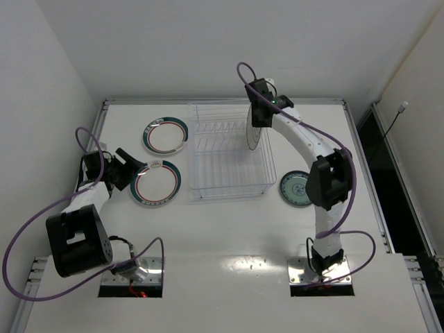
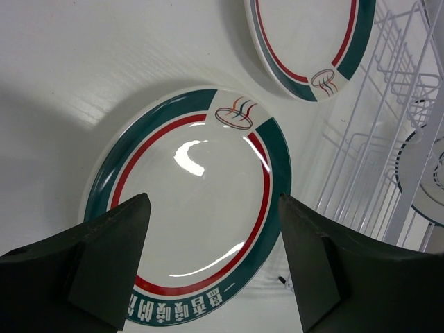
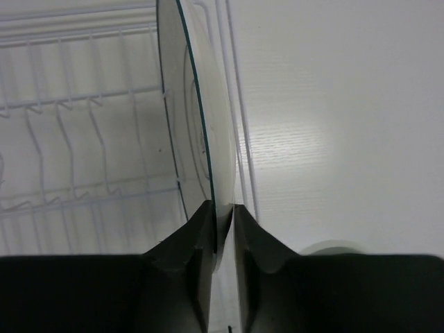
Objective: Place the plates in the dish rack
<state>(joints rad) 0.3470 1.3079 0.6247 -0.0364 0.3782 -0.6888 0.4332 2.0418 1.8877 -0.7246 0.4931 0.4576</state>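
Left gripper (image 2: 214, 200) hangs over the near rimmed plate (image 1: 157, 184), its fingers spread wide and holding nothing; in its wrist view the plate's red ring and teal rim fill the gap between them. This plate lies flat on the table (image 1: 229, 236), just left of the rack (image 1: 215, 166). Beyond it, also left of the rack, the far rimmed plate (image 1: 166, 136) lies flat, apart from the first. Right gripper (image 3: 223, 222) reaches over the rack's far right part, fingers pinched on the rim of the white plate (image 3: 187, 104). That plate stands on edge inside the rack, close to the right wall. On the table, right of the rack's near corner, lies the teal plate (image 1: 296, 189), beside the right arm.
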